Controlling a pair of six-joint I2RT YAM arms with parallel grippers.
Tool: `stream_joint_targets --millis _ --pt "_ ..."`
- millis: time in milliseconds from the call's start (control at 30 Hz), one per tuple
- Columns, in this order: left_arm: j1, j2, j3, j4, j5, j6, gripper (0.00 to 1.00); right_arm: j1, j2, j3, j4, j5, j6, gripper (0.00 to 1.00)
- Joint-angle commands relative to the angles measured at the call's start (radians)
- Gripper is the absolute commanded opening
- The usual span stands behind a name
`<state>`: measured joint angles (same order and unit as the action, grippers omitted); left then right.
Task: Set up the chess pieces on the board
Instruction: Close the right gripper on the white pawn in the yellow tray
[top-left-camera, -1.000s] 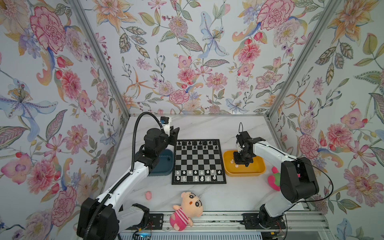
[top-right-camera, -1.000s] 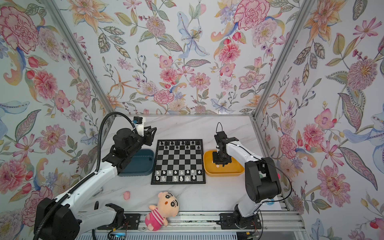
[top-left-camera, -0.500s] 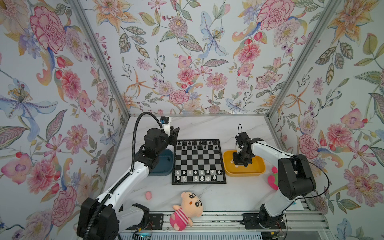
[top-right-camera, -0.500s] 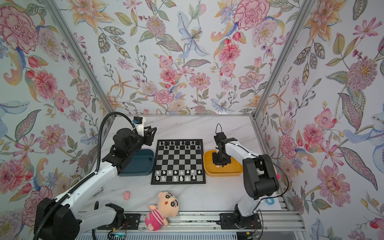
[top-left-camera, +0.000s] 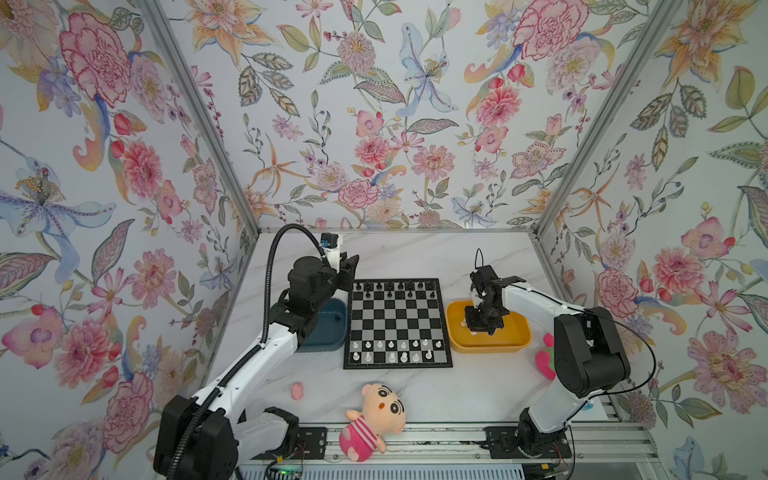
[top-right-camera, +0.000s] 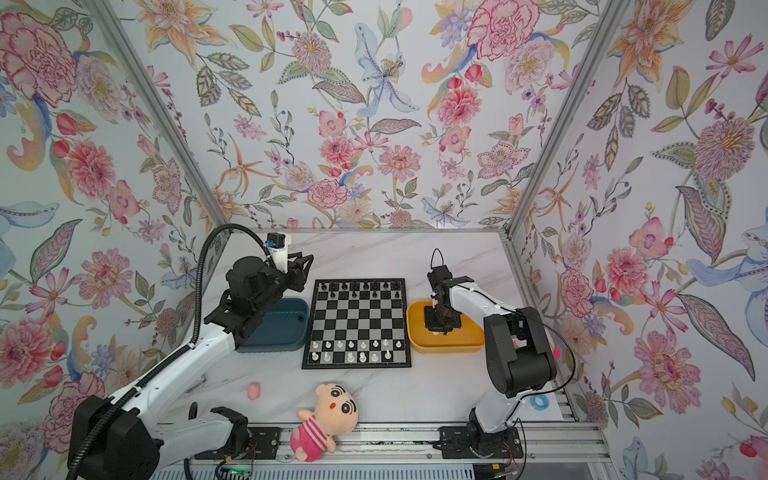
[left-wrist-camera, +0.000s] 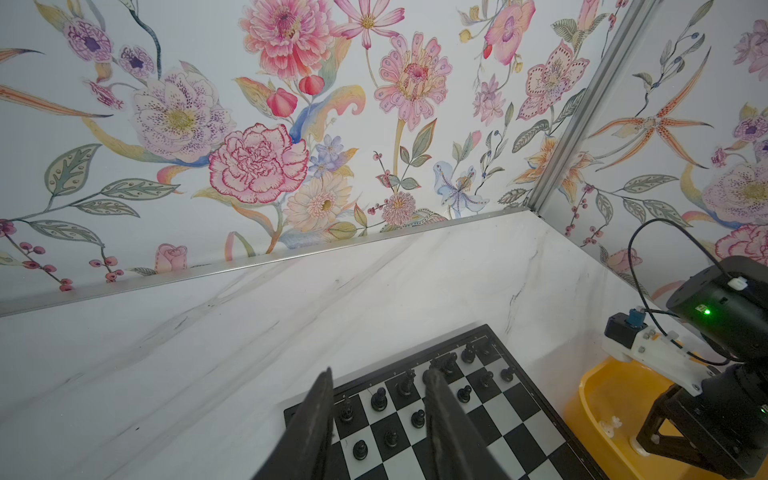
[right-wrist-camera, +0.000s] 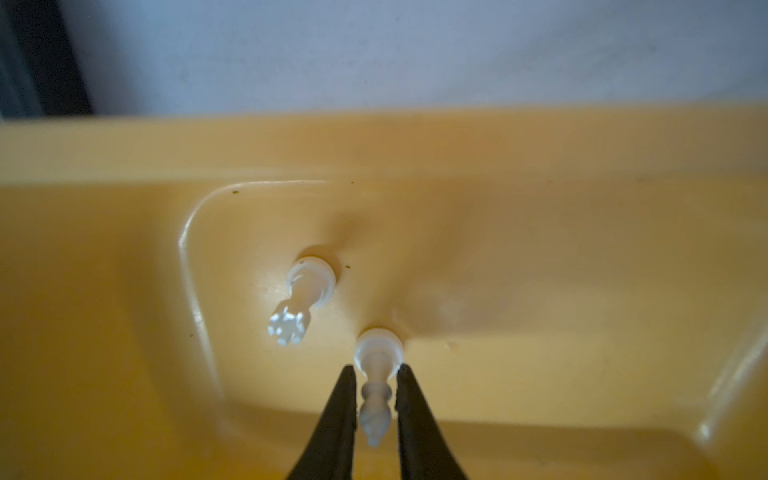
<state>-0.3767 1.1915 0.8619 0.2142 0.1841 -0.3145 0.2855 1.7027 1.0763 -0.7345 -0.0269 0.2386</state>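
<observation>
The flat checkered board (top-left-camera: 397, 322) lies mid-table, with black pieces (top-left-camera: 388, 286) on its far rows and white pieces (top-left-camera: 391, 344) on the near rows. A glossy yellow tray (top-left-camera: 488, 347) sits to its right. Only my left arm looks unmoved since a second ago. My left gripper (left-wrist-camera: 380, 372) hangs half open and empty over the board's far left corner. My right gripper (right-wrist-camera: 376, 368) straddles a slim white piece (right-wrist-camera: 374, 411) in the tray with narrow jaws; I cannot tell whether it pinches.

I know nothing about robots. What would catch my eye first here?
The loud flower wallpaper on every wall, probably. Then the chessboard mid-table, black pieces along its far edge, white pieces along its near one. Right of it, the right end effector dips into a yellow tray, straddling a white chess piece.
</observation>
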Motion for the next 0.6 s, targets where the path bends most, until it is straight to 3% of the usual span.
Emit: stream_joint_targets --millis 0,567 --pt "0.011 -0.003 0.002 0.007 0.018 -0.012 0.39 -0.006 0.014 -0.013 0.004 -0.01 -0.009 0.2" --pt "0.011 0.0 0.006 0.007 0.02 -0.009 0.39 -0.005 0.005 -0.003 -0.007 -0.006 -0.007 0.08"
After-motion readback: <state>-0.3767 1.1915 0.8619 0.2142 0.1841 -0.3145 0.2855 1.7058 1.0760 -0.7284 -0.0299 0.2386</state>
